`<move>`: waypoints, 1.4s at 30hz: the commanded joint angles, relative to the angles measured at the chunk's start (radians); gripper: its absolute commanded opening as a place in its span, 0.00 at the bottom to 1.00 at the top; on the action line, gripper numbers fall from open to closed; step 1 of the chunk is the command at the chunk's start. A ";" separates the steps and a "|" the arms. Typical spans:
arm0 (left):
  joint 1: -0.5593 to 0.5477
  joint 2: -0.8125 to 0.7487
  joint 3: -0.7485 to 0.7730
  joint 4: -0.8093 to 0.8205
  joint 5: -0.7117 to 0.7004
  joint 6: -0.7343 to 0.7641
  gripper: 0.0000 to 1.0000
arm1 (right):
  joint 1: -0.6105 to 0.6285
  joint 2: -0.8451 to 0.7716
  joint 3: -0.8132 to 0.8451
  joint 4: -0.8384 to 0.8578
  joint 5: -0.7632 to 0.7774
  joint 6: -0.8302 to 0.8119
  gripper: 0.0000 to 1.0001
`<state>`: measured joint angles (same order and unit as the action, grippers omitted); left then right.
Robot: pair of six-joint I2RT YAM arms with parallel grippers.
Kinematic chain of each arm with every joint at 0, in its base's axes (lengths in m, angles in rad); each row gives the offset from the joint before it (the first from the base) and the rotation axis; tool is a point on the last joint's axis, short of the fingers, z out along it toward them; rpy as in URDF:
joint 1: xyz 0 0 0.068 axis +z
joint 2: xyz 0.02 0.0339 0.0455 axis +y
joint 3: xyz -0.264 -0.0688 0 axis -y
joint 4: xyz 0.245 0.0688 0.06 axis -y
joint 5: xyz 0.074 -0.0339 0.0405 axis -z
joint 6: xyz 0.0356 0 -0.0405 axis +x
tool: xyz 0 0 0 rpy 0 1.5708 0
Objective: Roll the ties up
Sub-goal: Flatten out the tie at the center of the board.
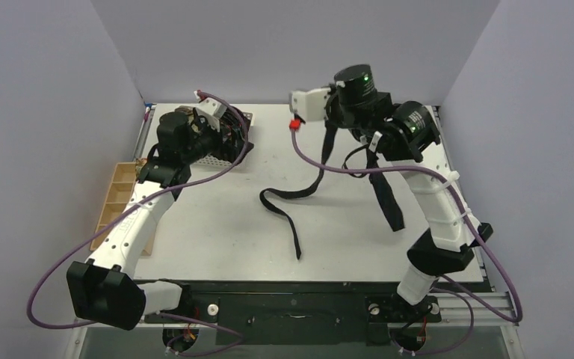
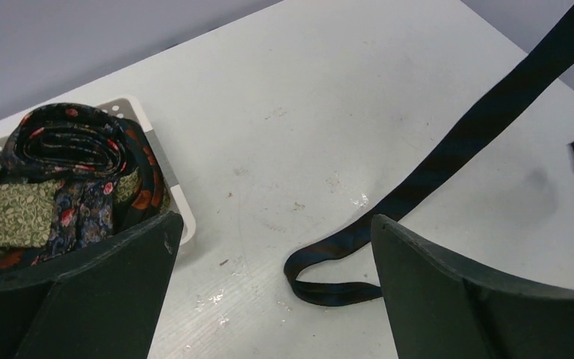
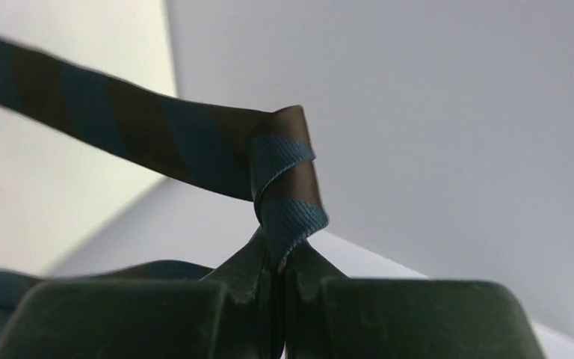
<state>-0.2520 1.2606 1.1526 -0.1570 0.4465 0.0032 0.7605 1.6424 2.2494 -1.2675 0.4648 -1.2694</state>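
One striped tie [image 2: 448,153], dark with blue bands, is out of the basket. The right jaws are pressed together on a folded loop of it, and the right arm [image 1: 437,206] holds that loop up above the far side of the tabletop [image 1: 217,232]. From the pinch, one length drops to the tabletop and snakes toward the near edge, where its narrow end lies flat. The other length hangs down just to the left of the right forearm. In the right wrist view the fabric twists once just above the fingertips, showing its blue ribbed weave.

One white basket [image 2: 143,118] stands at the far left of the tabletop and holds the patterned ties. Two can be told apart. One is a dark roll with red spots [image 2: 71,142] and lies against the basket's wall. The other is an olive piece with a small leaf print [image 2: 11,213] and lies beside it. More dark, red-flecked fabric lies between them, and I cannot tell whether it belongs to a third tie.

The left jaws are spread wide and hold nothing. They hang over the basket's corner at the end of the left arm [image 1: 131,224], one finger [image 2: 105,292] above the basket and the other above bare tabletop beside the striped tie's bend.

One pale wooden tray [image 1: 117,196] with several compartments sits at the left edge, partly hidden under the left arm.
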 commanded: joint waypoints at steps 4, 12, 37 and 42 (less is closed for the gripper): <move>0.183 0.028 0.053 0.062 -0.014 -0.259 0.97 | 0.201 -0.026 0.091 0.022 -0.387 0.303 0.00; 0.271 -0.023 0.026 0.052 0.055 -0.209 0.97 | -0.097 -0.326 -0.820 -0.050 -0.092 -0.136 0.00; -0.095 0.082 0.217 0.010 0.281 0.038 0.97 | -0.385 -0.352 -0.311 0.804 -0.646 0.923 0.00; -0.209 0.082 0.334 -0.076 0.258 0.044 0.97 | -0.454 -0.416 -0.439 1.190 -0.830 1.286 0.00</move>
<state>-0.3744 1.3563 1.3731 -0.1989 0.6895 0.0574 0.3386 1.2812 1.8915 -0.4397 -0.1715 -0.4076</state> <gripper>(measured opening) 0.967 0.006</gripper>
